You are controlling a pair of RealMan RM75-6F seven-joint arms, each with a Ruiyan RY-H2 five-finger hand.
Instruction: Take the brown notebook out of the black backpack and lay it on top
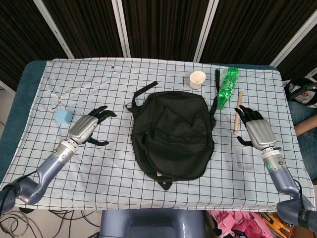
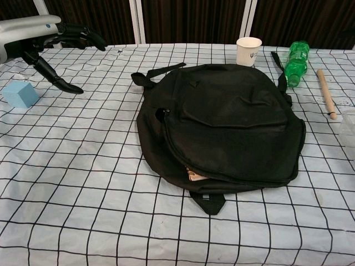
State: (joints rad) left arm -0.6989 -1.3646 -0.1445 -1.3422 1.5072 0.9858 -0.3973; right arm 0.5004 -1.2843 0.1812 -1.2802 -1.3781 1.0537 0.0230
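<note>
Two cameras, one high and one low, both faced the same table.
The head view looked steeply down from the robot's side and took in the whole table [image 1: 29,84]; the chest view sat lower and nearer, looking across it. Both shared the backpack [image 1: 172,134] [image 2: 222,122].

worktop [image 1: 124,193] under a checked cloth [image 1: 89,168] has the black backpack [image 1: 173,134], blue cube [image 1: 63,116], paper cup [image 1: 197,79], green bottle [image 1: 227,87], wooden stick [image 1: 238,112] and clear tray [image 1: 245,157] on it.
</note>
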